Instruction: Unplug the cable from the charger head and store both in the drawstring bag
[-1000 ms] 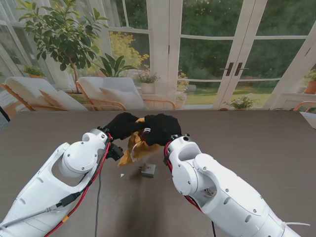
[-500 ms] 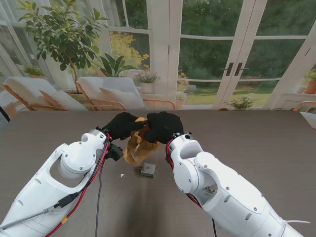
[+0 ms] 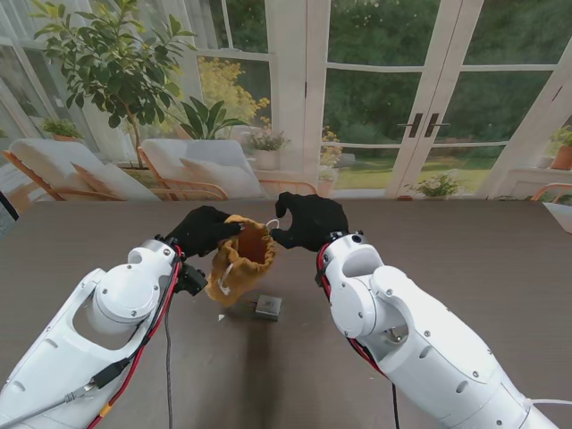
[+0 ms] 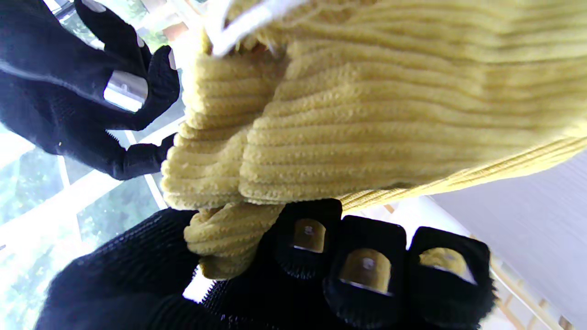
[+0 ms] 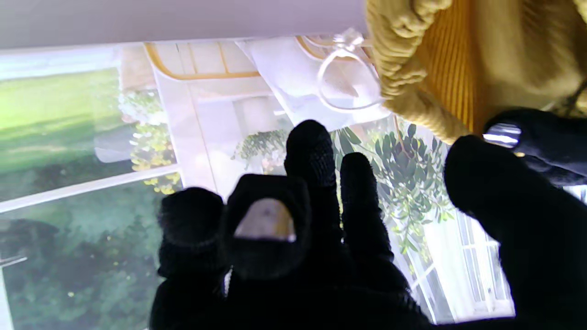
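Hands are parting, bag mouth is opening mid-frame; left hand [image 3: 202,231] is gripping drawstring bag [image 3: 239,261] | right hand [image 3: 308,221] is open beside the rim | mouth is wide above charger head [image 3: 268,307]

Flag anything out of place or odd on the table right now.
The charger head lies on the table, outside the drawstring bag, which the left hand holds with its mouth open. Nothing looks spilled or damaged.

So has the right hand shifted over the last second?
Yes. The right hand moved right and farther from me, away from the charger head, which stayed put.
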You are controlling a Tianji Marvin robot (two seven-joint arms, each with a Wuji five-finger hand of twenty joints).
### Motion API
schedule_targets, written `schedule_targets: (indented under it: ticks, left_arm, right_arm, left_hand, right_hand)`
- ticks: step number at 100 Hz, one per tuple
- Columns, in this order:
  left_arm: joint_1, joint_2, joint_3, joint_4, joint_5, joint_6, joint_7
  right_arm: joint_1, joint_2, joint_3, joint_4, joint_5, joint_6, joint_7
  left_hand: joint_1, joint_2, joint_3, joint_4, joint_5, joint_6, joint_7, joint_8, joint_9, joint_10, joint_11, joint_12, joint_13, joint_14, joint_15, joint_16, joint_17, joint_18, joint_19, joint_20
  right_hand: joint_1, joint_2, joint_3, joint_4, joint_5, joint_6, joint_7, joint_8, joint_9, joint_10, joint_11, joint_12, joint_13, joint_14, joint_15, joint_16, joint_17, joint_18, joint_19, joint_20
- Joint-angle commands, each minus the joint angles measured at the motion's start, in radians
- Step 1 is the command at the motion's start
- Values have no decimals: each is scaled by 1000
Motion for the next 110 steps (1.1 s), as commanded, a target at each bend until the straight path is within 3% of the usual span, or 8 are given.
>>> schedule_targets:
  ticks: [1,19,45,110]
  left_arm:
    - [12,4,-11,-12,3,9,-14]
    - [36,6,-34,-26,20,16,-12]
    - [69,9,-66,-52,35,19,-12]
    - [133,15,-123,-97,37,8,-22]
  right_arm:
    - [4,8,0,18,-1,-11,8]
    - [-3,22,17,24,-20,-24,46]
    - [-14,30,1,66,-39,-35,62]
    - [36,15,-190,221,-29,-25,30]
  left_hand:
    - [57,47,0,-19,-20,114,-3,1,-6,-32,8,17,31,-76,81,6,9,30,105,13]
    - [58,47,-2,-19,-20,114,-4,1,-7,-30,8,18,30,-75,81,7,5,29,103,16]
    - [60,47,-3,-20,-21,115,-6,0,-10,-28,7,19,27,-73,80,8,-1,29,99,20]
    - [66,51,-13,-20,-25,118,-11,-3,-17,-19,5,22,17,-62,80,12,-11,31,88,35]
  right_hand:
    - [-24,-47,-57,-1,-68,-25,-20,1,-55,19,-2,18,16,-33,-27,-19,449,40,-35,-35]
    - [-1,-121,-90,-25,-146,8,-52,-14,-122,6,21,21,16,-33,-77,-38,431,44,-81,-25]
    - [-10,-194,-89,-58,-160,5,-39,-20,-216,5,52,37,16,-41,-122,-49,405,28,-98,2]
    - [-90,-307,-26,-123,-156,-20,-76,-42,-325,8,94,80,19,-87,-146,-37,379,-31,-84,53]
